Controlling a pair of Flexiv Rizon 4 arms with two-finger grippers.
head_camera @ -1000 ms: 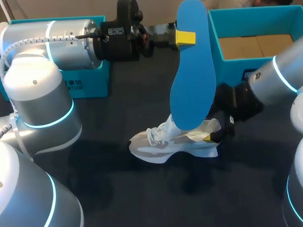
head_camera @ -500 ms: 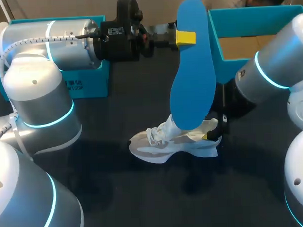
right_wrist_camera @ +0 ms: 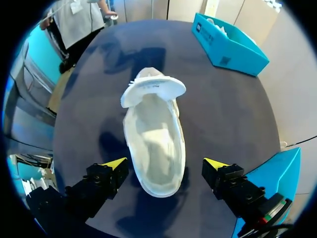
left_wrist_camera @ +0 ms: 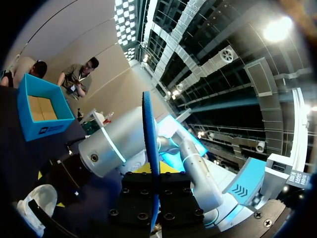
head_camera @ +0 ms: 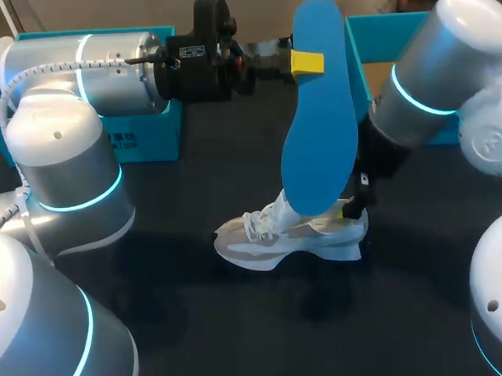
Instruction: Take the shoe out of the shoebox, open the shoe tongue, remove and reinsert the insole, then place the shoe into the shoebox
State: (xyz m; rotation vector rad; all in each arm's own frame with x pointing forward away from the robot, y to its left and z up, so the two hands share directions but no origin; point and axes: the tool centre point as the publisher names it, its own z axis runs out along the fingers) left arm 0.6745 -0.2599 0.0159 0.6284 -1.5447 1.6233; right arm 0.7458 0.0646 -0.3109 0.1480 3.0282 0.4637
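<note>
Dark tabletop, two-arm rig, one white shoe out on it.

1. Nearest: shoe stands on its sole, mid-table. R wrist view: the shoe runs straight ahead of the right gripper, heel end between the fingers, toe pointing away.
   - Right gripper spread wide. One yellow tip each side of the heel, dark gap showing on both sides, no contact seen.
   - Tongue pushed fwd toward the toe end and flared. Shoe mouth gapes, pale lining showing.
   - Laces bunched at the front.

2. Next: insole, blue, up off the table, long axis near vertical, broad end down, narrow end up.
   - Head view: broad end overlaps the shoe's collar. Can't tell from that view if they touch.
   - Left gripper clamped on the insole near the narrow end. One yellow tip shows on the facing side, other finger hidden behind.
   - L wrist view: insole seen edge-on, pinched between the fingers and running out ahead of the gripper.

3. Far: shoebox, teal, top uncovered, brown cardboard floor. It sits beyond the R arm, well apart from the shoe. L wrist view has it off to one side of the insole.

4. Second teal box at the far edge behind the L arm. R wrist view: the box is ahead of the right gripper, past the shoe's toe and off to one side, w/ something white inside.
</note>
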